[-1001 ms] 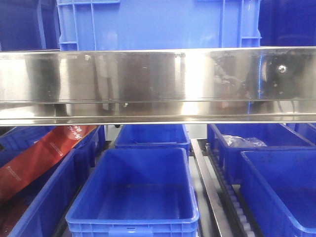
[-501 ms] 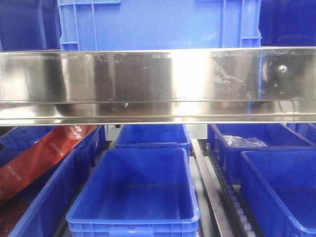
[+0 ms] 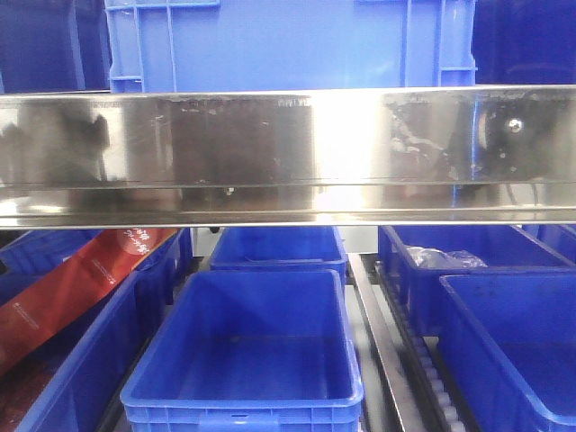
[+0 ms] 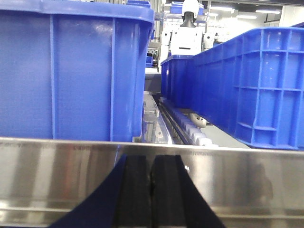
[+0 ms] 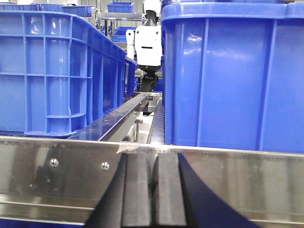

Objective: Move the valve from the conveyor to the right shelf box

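Note:
No valve shows in any view. My left gripper (image 4: 152, 159) is shut and empty, its black pads pressed together in front of a steel shelf rail (image 4: 247, 175). My right gripper (image 5: 153, 159) is also shut and empty, in front of a steel rail (image 5: 57, 180). Neither gripper shows in the front view. There, a wide steel rail (image 3: 288, 153) crosses the middle. On the lower shelf, an empty blue box (image 3: 252, 360) sits in the middle and another blue box (image 3: 513, 351) sits at the right.
A large blue crate (image 3: 288, 45) stands above the rail. A red package (image 3: 72, 283) lies in the lower left box. A roller track (image 3: 436, 382) runs between the lower boxes. Tall blue crates (image 4: 71, 71) (image 5: 232, 76) stand just behind both rails. A white robot (image 5: 148, 45) stands far behind.
The dark and bright reflections on the steel rail have shifted leftward. The boxes have not moved.

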Robot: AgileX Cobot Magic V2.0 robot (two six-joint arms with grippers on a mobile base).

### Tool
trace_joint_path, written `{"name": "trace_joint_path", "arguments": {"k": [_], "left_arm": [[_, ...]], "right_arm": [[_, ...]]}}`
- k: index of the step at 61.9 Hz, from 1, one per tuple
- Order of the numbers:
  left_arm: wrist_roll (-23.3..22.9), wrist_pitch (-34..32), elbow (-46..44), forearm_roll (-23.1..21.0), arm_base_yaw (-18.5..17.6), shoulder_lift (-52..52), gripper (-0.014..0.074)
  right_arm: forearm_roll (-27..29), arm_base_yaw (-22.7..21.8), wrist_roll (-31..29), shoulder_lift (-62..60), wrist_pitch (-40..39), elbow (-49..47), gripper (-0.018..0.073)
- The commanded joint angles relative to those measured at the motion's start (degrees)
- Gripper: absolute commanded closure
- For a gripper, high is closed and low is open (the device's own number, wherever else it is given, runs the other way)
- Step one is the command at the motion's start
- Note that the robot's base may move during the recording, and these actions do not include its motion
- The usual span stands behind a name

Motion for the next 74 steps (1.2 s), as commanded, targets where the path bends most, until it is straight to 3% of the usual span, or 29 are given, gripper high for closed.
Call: {"name": "trace_joint_path", "arguments": {"k": [1, 10, 74], "left_arm": [[-0.42, 5.67, 0.06, -0.16, 0.15, -4.18, 0.0708], [-0.42, 9.8, 0.06, -0.16, 0.04, -4.18, 0.0708], [-0.42, 9.32, 0.06, -0.05, 0.04, -4.18, 0.0708]], "right_arm": [[0.18, -0.42, -0.13, -0.2, -1.32, 0.16, 0.0728], [0.18, -0.42, -0.13, -0.2, -1.32, 0.16, 0.0728], [0.18, -0.42, -0.13, -0.2, -1.32, 0.16, 0.0728]]}}
